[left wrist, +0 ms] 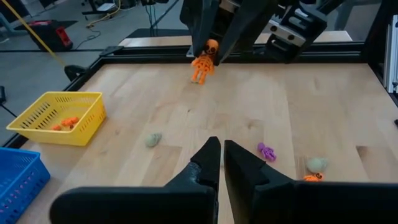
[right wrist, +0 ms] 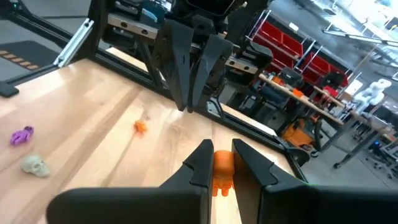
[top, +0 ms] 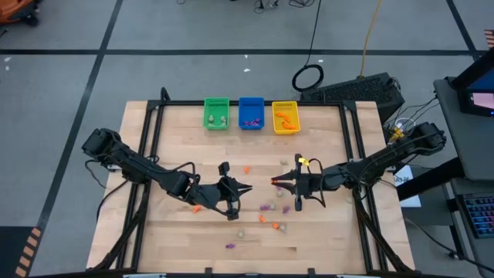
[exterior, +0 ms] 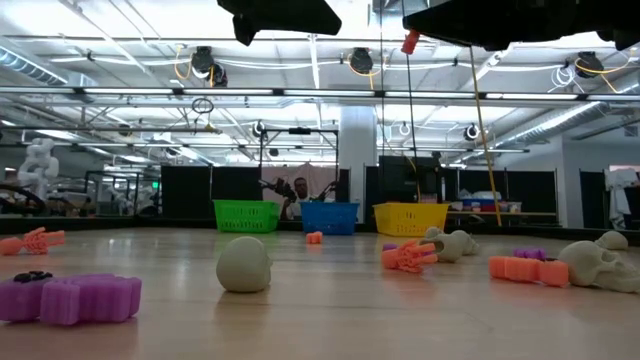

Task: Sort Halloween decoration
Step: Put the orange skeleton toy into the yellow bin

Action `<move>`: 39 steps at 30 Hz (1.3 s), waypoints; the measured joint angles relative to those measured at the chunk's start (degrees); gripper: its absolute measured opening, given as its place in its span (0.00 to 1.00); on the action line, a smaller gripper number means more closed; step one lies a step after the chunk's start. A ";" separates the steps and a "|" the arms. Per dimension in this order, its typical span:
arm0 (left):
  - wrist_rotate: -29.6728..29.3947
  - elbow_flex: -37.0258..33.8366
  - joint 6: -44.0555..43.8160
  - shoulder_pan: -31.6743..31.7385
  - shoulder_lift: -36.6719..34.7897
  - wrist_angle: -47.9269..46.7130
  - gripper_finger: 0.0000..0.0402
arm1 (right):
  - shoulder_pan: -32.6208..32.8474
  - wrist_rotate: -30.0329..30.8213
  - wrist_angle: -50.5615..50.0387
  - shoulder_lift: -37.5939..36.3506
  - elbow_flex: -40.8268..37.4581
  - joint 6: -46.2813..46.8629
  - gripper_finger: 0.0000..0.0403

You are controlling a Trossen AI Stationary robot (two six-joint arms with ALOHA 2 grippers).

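Right gripper (right wrist: 222,163) pinches orange skeleton (right wrist: 222,171) mid-table, raised; left gripper (left wrist: 221,155) pressed together, empty, opposite. Trinkets scattered across table (top: 332,232). Best carry skeleton level to yellow bin (top: 285,117), release low inside rim

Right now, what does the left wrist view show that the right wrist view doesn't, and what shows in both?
Only the left wrist view shows the yellow mesh plastic bin holding orange trinkets, and a corner of the blue mesh bin. Only the right wrist view shows red storage bins on shelves in the room, and a pale skull trinket lying on the table. Both show the small orange skeleton figure pinched in the right gripper, the shut left gripper, and the light wooden tabletop.
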 joint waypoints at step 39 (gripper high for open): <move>0.00 0.00 0.00 0.00 0.00 -0.12 0.06 | -5.44 8.43 1.16 -0.02 0.00 32.55 0.06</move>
